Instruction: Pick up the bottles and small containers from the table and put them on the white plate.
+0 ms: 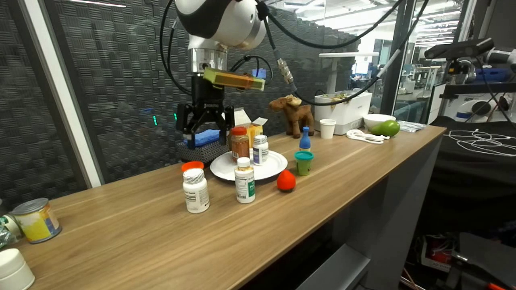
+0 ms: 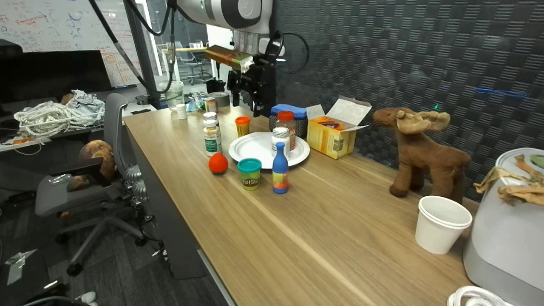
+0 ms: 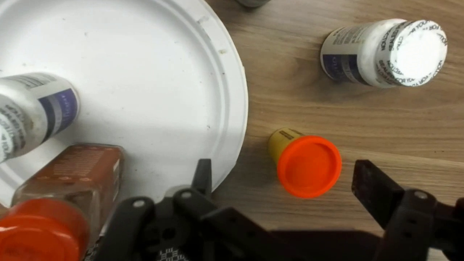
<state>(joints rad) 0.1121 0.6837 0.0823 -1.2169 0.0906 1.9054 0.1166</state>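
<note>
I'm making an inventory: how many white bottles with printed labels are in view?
3: a white bottle on the white plate, a green-labelled bottle beside the plate, and a third bottle near the orange-lidded tub. I see no more, though some may be hidden.

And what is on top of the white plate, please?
On the white plate stand a red-capped bottle and a purple-labelled white bottle. The plate's surface right beneath them is covered and cannot be seen.

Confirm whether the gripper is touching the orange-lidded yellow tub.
Apart. In the wrist view, wooden tabletop shows between the orange-lidded yellow tub and both fingers of the open gripper.
</note>
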